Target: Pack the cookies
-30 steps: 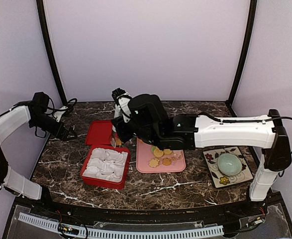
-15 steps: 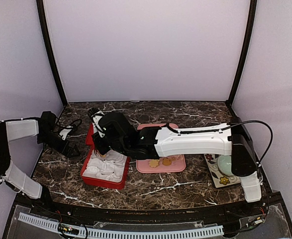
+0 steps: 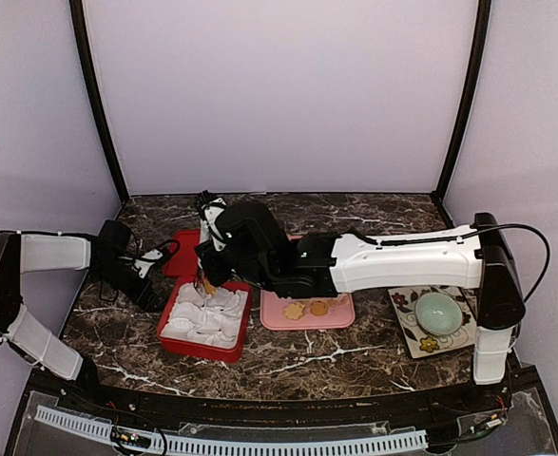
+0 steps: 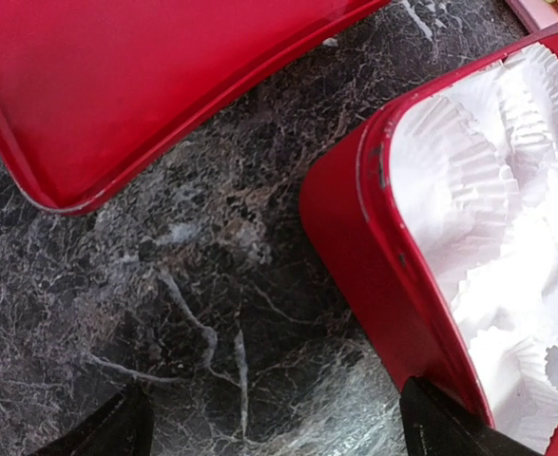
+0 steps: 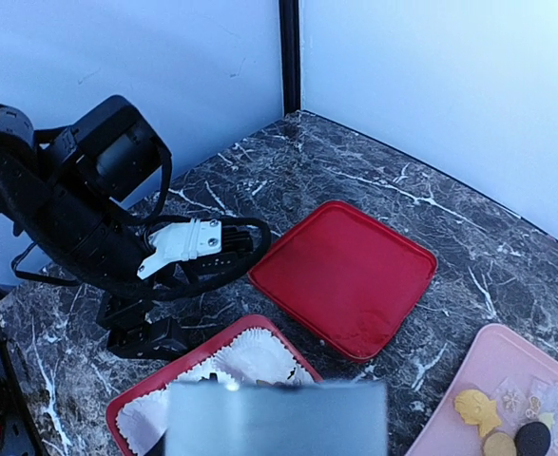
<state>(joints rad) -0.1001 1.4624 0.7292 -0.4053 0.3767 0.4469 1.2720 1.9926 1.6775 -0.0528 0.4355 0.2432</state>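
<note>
Lab test booth: plain lilac walls (image 3: 279,95), black corner posts (image 3: 97,95), marbled tabletop (image 3: 355,350).

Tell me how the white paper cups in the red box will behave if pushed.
The paper cups look thin and pleated, so they would probably crumple rather than resist. They lie crowded in the red box, so a push likely shifts several together.

Right gripper (image 3: 208,279) apparently over red box (image 3: 202,346)

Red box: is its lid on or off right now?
Off. The lid lies flat on the table beside the box, whose white paper cups show.
</note>
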